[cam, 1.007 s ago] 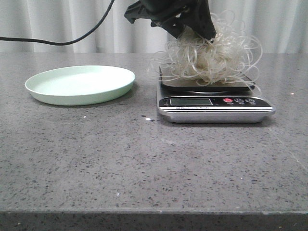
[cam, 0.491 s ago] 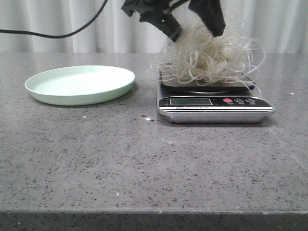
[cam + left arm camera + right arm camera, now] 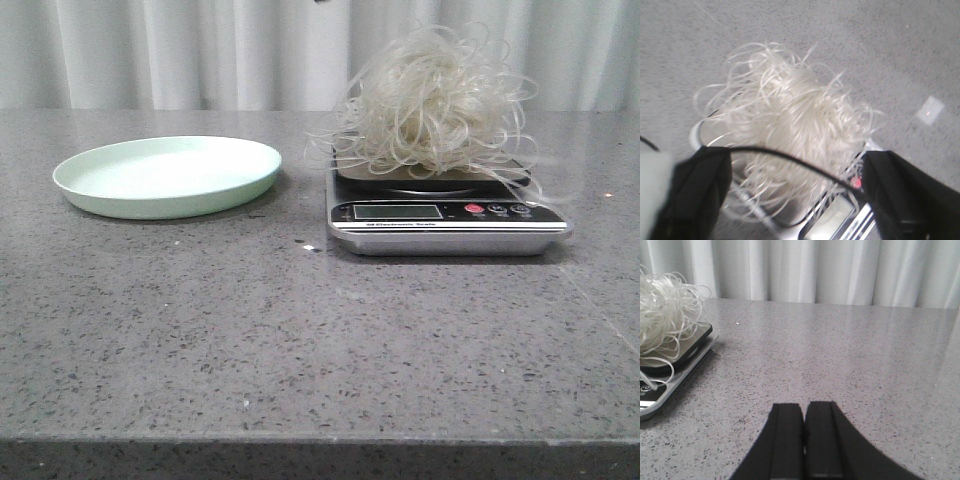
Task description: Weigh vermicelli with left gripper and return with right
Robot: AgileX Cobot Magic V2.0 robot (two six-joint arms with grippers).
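Since the earlier front frames the left end effector [image 3: 795, 195] has let go and lifted out of the front view, and the vermicelli [image 3: 432, 105] has sprung back up into a taller, rounder mound. It sits on the platform of the scale [image 3: 445, 215], to the right of the pale green plate [image 3: 168, 175] on the grey worktop [image 3: 300, 340]. The plate looks bare.

In the left wrist view the left end effector hangs above the tangle with its 2 fingers [image 3: 695, 192] spread wide, 1 to each side and neither touching a strand. The right end effector [image 3: 804, 440] hovers low over the worktop, well apart from the scale, with its fingers pressed together and nothing between them.

The rebound suggests a very light, springy bundle: thin, glassy strands that compress easily and give little grip. Loose loops hang past the platform edge on the right and front, and some droop toward the display [image 3: 396, 212]. Dry strands like these probably snap if pinched hard. For the return, the best hold is likely the dense core at the top middle of the mound, approached from above with the fingers opened wide and closed deep enough to gather many strands. Taking only the outer loops would probably pull out a few threads and leave the rest, and a stray loop could drag on the scale
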